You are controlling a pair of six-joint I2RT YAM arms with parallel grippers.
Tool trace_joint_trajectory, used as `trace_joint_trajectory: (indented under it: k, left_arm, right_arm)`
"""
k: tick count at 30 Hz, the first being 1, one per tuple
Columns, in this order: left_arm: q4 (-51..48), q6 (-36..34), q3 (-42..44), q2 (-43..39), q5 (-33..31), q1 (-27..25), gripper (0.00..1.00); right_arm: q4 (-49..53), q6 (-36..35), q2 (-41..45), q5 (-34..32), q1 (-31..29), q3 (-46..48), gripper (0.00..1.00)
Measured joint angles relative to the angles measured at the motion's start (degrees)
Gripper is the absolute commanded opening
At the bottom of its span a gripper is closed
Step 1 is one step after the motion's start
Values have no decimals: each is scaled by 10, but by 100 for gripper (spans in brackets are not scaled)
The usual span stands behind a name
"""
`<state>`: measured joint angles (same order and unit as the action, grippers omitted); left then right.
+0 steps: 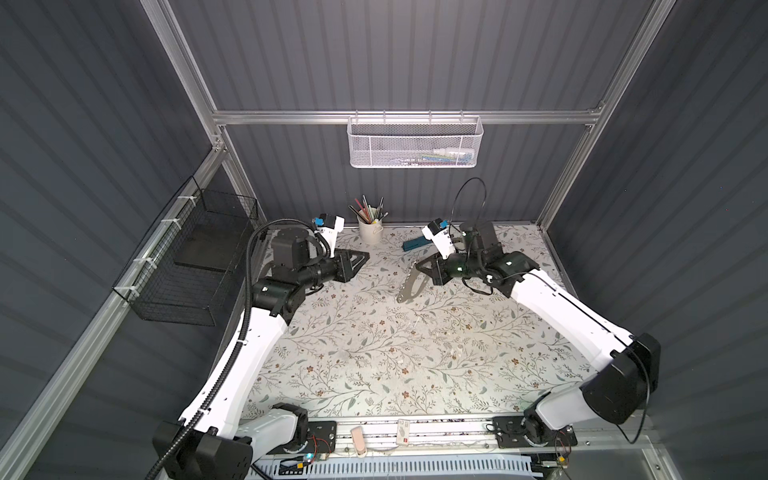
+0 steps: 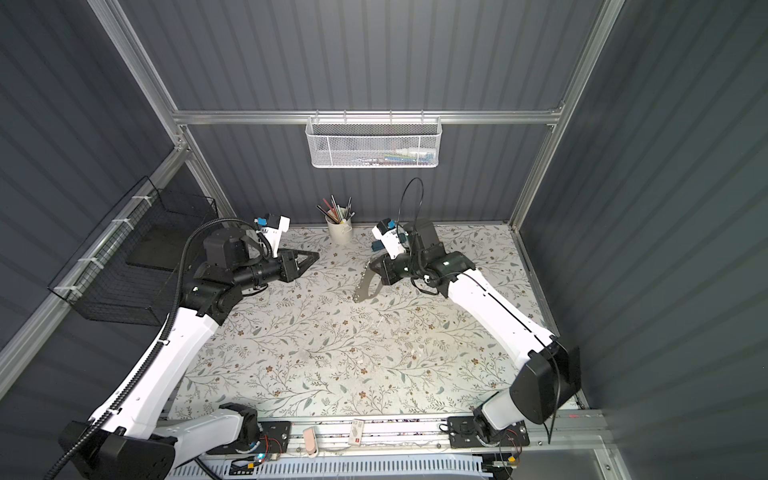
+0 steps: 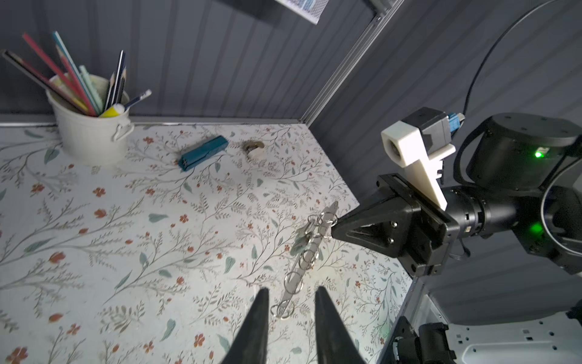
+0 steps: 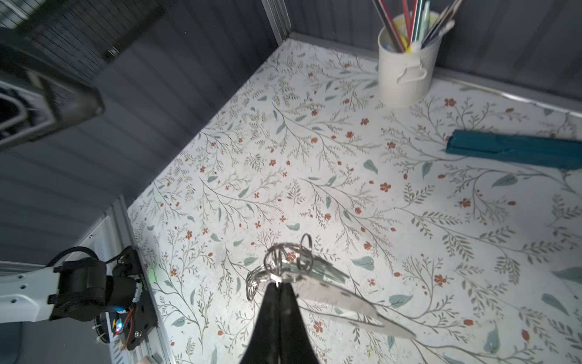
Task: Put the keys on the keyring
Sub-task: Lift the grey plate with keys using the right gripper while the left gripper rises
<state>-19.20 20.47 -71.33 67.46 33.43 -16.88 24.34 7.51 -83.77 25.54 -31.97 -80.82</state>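
My right gripper (image 1: 419, 266) (image 4: 278, 283) is shut on one edge of the keyring (image 1: 409, 282) (image 2: 365, 286) (image 4: 340, 299). This flat grey plate hangs tilted above the table, with silver split rings along its edge. In the left wrist view the keyring (image 3: 289, 291) shows edge-on, with the right gripper (image 3: 333, 228) at its upper end. Pale mint-tagged keys (image 3: 300, 241) (image 4: 318, 268) hang at the rings close to that grip. My left gripper (image 1: 365, 256) (image 2: 316, 254) (image 3: 292, 293) is open and empty. It points toward the keyring from the left, well short of it.
A white cup of pencils (image 1: 370, 235) stands at the back centre. A dark-teal case (image 1: 415, 244) (image 3: 203, 153) lies beside it, with a small round object (image 3: 254, 148) nearby. A white mesh basket (image 1: 415, 141) hangs on the back rail. A black wire basket (image 1: 187, 270) hangs at the left.
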Motion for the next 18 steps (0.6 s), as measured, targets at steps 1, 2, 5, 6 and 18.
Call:
trace_joint_trajectory:
  k: [1,2,5,6,18]
  left_arm:
    - [10,7,-8,6,11,0,27]
    - [20,12,-16,12,19,0,27]
    - [45,31,-42,33,45,0,26]
    - [55,38,-50,39,56,0,25]
    - [35,-28,-138,71,35,-121,43]
  right_arm:
    - [-5,3,11,2,0,-3,0]
    - [-8,7,19,4,0,-7,0]
    - [-23,19,39,16,0,-19,0]
    - [-28,25,45,20,0,-21,0]
    - [-31,71,48,74,0,-77,0]
